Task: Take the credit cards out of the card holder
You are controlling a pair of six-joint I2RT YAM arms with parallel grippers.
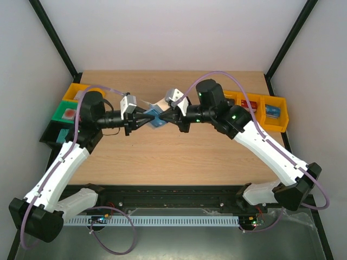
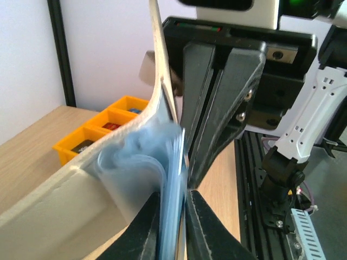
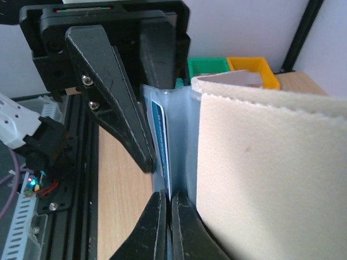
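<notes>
Both of my arms are up off the light wooden table (image 1: 173, 157) and nose to nose, with the pale beige-grey, blue-lined folding card holder (image 3: 260, 162) hanging in the air between the two sets of jaws. My left gripper (image 2: 172, 206) is pinched nearly closed, and what it grips is a bundle of pale blue inner pocket layers at the card holder's lower edge. The beige outer cover peels away to the left of those jaws and curves up past them. Straight ahead of them, tip to tip, my right gripper (image 3: 169, 203) comes in from the other side.

That one is clamped tight, with its fingers all but touching and only a very thin blue layer caught between them. The big beige flap stands just to the right of these jaws, close to the lens. Directly above them a thin dark blue strip with pale print (image 3: 159, 127) runs down inside the translucent pocket towards the pinch. It may be the edge of a credit card, but I can't say so for sure from this angle, nor whether it or the pocket lip is what I hold.

Beyond my left jaws, a row of yellow plastic bins (image 2: 103, 127) sits on the table. Beyond my right jaws there's a green plastic bin (image 3: 209, 66).
</notes>
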